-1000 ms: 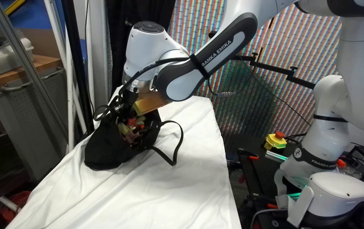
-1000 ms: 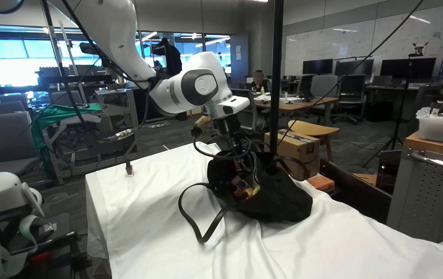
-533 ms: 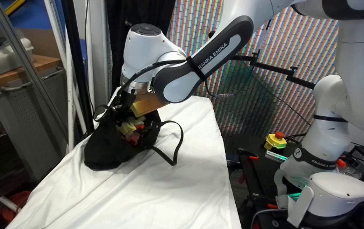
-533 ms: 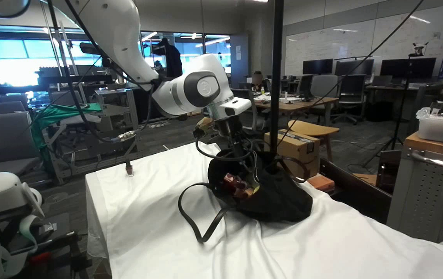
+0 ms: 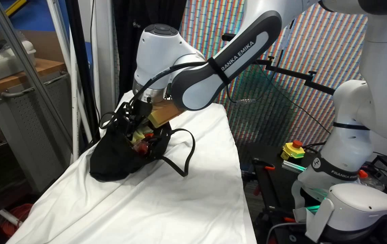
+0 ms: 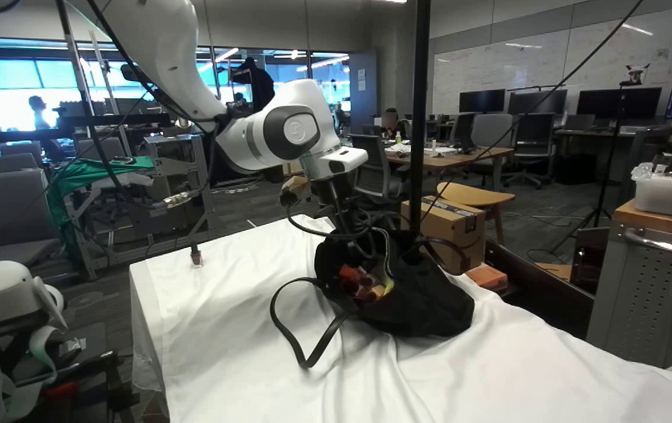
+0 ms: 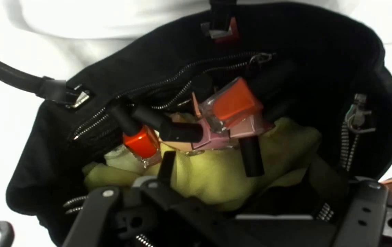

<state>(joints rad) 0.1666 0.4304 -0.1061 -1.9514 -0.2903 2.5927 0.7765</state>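
Bag (image 6: pixel 424 308), black, one: lying slumped on the sheet (image 5: pixel 193 206), mouth gaping; a strap (image 5: pixel 193 146) loops out toward the robot's base (image 5: pixel 337 166).

Gripper (image 7: pixel 256 169), one: jaws spread wide, nothing between them; set at the mouth of the bag, contact with its walls not clear.

Contents of the bag, per wrist view, black-capped as far as caps show: red bottle (image 7: pixel 143 142), tilted, at left; mauve bottle (image 7: pixel 213 139), on its side, centre; orange bottle (image 7: pixel 235 103), at right, slightly blurred, lying over a pink bottle (image 7: pixel 249 127). Cloth (image 7: pixel 213 175), yellow, beneath them and on their near side.

Outlier: what looks like a capped bottle (image 6: pixel 196 258), upright on the sheet at far left in an exterior view, well apart from the bag.

Changes, past second: a red item that showed just under the gripper in both exterior views is gone from there; red glass now shows lower in the bag's mouth. Arm (image 5: pixel 239 56) shifted slightly toward the base. Bag unmoved.

Reading, by judgement: a bottle has been let go among the rest, so the release looks done; which bottle, not certain.
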